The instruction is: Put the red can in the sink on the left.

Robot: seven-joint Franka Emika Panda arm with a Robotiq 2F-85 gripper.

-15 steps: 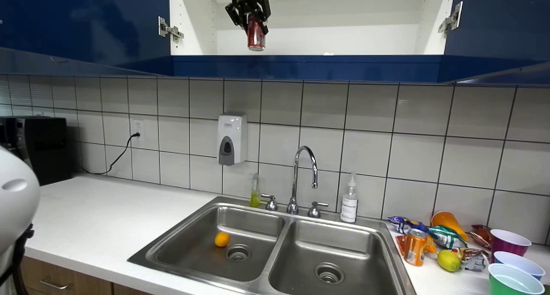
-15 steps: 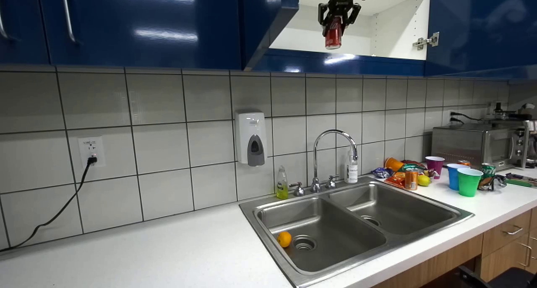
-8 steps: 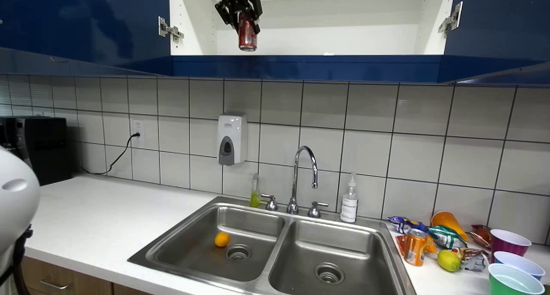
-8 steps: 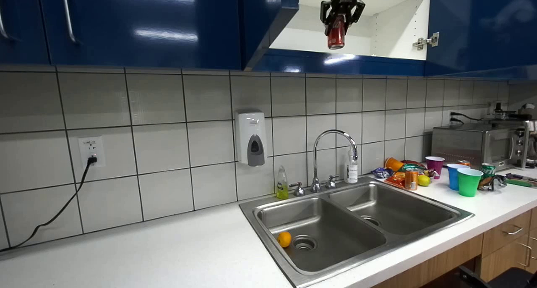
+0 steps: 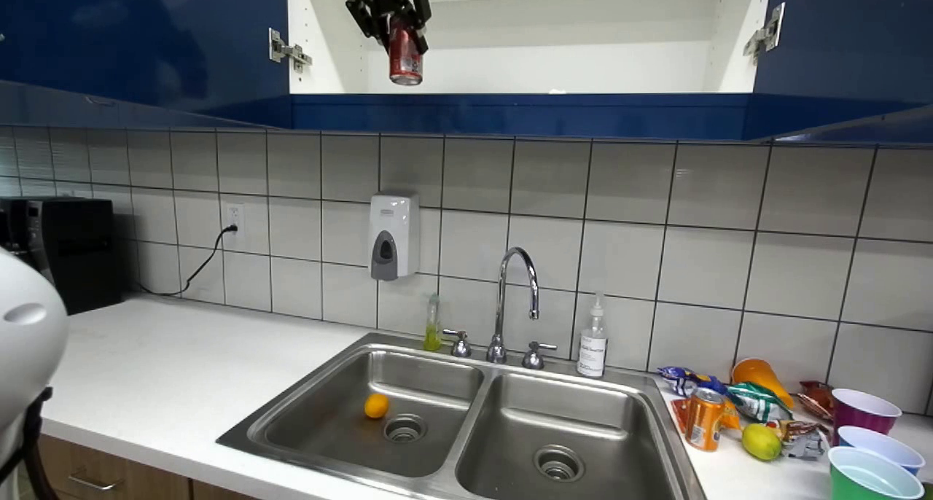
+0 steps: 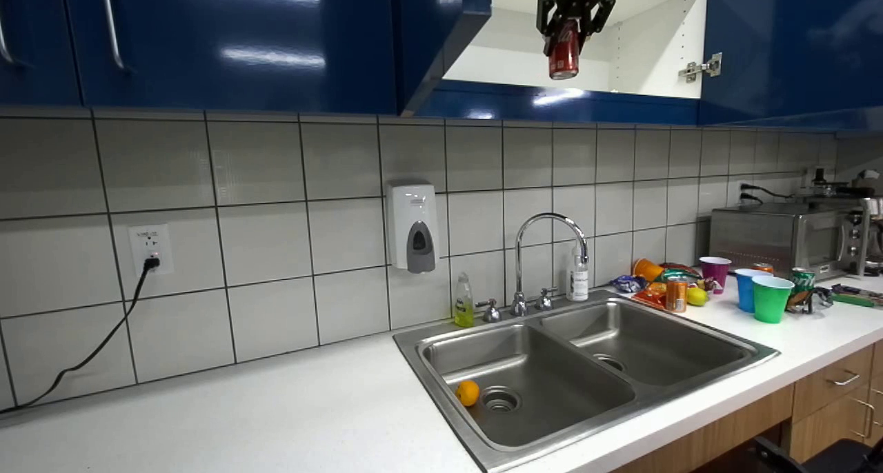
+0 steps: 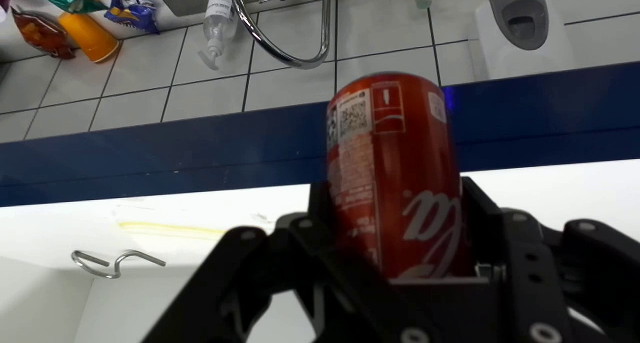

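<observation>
While jaws clasp it, glossy red can [image 7: 395,178], rectangular steel sink [image 5: 350,442] below

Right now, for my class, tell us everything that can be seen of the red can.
The red can is a shiny, metal-looking cylinder with white script, partly hidden, and a pale printed panel with a square code. Its lower end has a silvery rim; its upper end is hidden in the gripper, which clasps its sides. No dent shows. It hangs nearly upright in front of the open cupboard, higher than the sink. Nothing else visibly touches it.
</observation>
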